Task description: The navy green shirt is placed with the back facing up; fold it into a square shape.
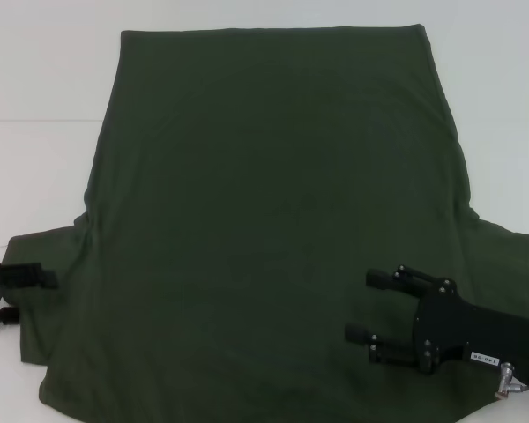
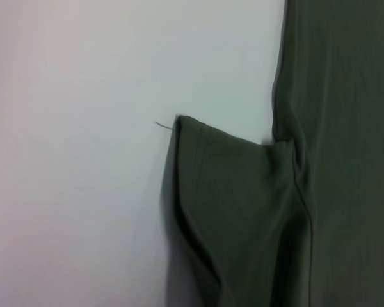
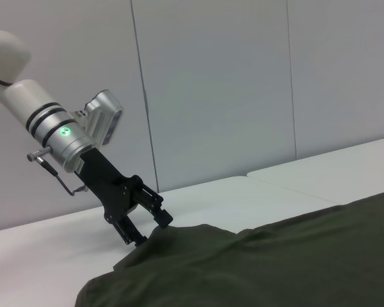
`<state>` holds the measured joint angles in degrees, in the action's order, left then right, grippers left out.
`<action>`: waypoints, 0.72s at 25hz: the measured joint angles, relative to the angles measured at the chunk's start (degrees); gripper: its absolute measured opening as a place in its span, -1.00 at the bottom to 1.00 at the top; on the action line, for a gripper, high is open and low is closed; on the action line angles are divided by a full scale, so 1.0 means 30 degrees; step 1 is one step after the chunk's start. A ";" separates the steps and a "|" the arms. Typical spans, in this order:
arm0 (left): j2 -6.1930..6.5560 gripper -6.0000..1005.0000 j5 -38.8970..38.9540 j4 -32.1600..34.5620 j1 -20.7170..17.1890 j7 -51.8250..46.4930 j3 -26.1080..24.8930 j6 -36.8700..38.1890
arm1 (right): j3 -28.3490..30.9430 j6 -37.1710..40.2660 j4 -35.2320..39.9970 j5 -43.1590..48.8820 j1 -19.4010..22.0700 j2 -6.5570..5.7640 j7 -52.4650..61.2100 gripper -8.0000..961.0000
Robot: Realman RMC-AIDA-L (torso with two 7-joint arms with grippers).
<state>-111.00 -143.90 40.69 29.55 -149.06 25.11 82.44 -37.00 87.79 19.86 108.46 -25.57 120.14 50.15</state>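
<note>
Shirt (image 1: 273,220) flat on white table (image 1: 35,79), grippers (image 1: 375,326) over left sleeve and body

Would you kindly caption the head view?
Dark green fabric shirt spread flat; left gripper at sleeve, right gripper above.

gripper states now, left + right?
Left gripper: at the navy green shirt's left sleeve edge; open, holding nothing.
Right gripper: open, over the shirt's right side, holding nothing.
</note>
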 joint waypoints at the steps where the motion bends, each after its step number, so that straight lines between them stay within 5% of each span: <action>1: 0.0020 0.83 -0.0006 0.0000 -0.0007 0.0001 0.0010 -0.0001 | -0.0001 0.0005 0.0000 0.0000 0.0001 0.0000 -0.0002 0.81; 18: 0.0293 0.83 -0.0562 0.0105 -0.0084 -0.0101 0.0165 -0.0033 | 0.0000 0.0047 -0.0001 0.0000 0.0029 -0.0001 -0.0010 0.81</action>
<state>-110.12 -145.59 41.01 29.30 -149.36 25.61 82.34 -37.00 87.93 19.86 108.45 -25.49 120.14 50.12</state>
